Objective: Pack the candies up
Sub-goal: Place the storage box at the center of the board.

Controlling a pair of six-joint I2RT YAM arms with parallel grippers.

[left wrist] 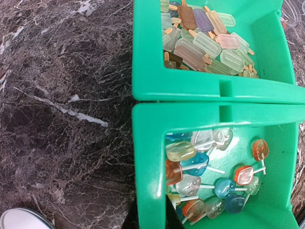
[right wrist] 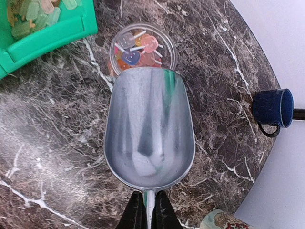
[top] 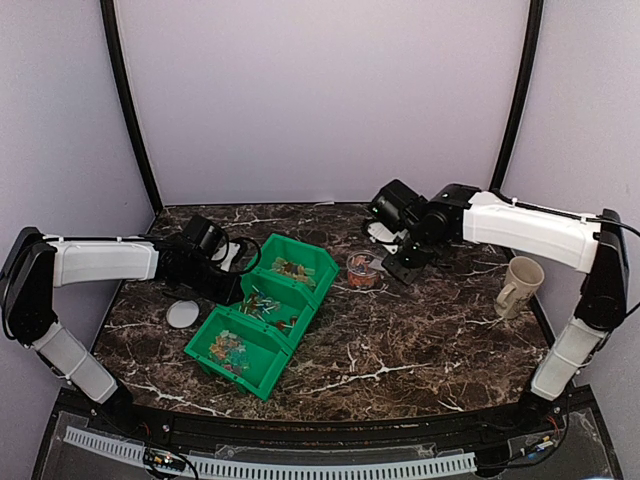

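Note:
The green three-compartment bin holds the candies: lollipops in one compartment, popsicle-shaped pieces in the one beside it. My left gripper is shut on the bin's wall, one finger on each side; it shows in the top view at the bin's left side. My right gripper is shut on the handle of an empty metal scoop. The scoop's tip overhangs the small clear jar, which holds several candies. The jar stands right of the bin, beside the right gripper.
The flat whitish lid lies on the table left of the bin, and its edge shows in the left wrist view. A cream mug stands at the right. A blue mug stands near the table edge.

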